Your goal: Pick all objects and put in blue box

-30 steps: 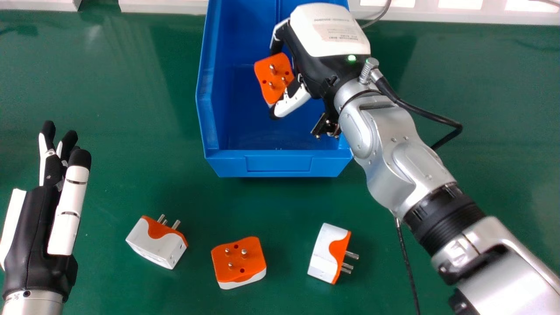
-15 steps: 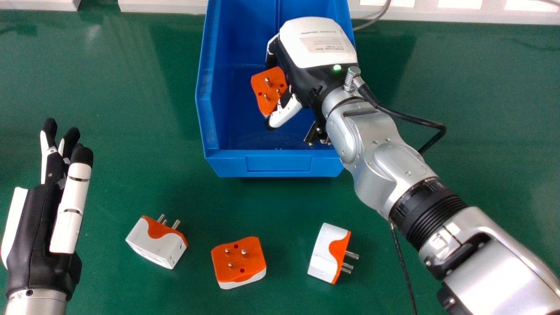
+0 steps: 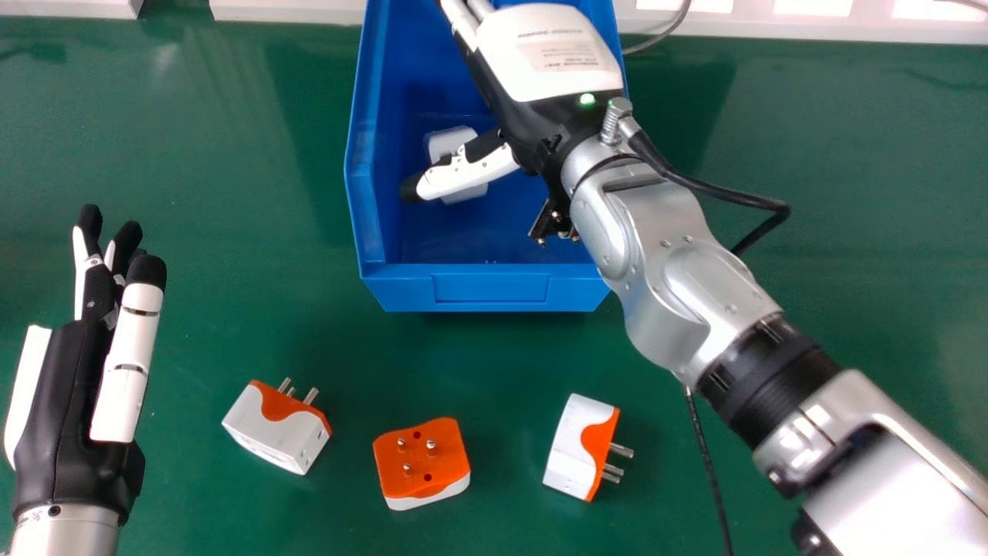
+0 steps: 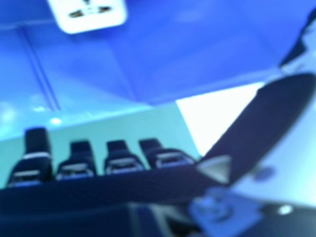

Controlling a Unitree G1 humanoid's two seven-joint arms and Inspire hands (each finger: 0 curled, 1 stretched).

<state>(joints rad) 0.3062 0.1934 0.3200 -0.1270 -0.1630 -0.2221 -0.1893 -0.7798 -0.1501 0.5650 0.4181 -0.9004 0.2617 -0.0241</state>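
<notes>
Opened the right hand [image 3: 532, 116] wide, gripping nothing, and dropped the plug [image 3: 446, 143] beneath it into the blue box [image 3: 490, 297]; leaves three more plugs [image 3: 266, 432] [image 3: 421, 467] [image 3: 571, 448] behind it to fetch.

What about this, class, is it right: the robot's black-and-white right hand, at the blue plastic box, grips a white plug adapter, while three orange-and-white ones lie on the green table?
No: the right hand is open; the right hand view shows the white plug adapter apart from its fingers. The hand is at the blue box, and three adapters lie on the green table.
</notes>
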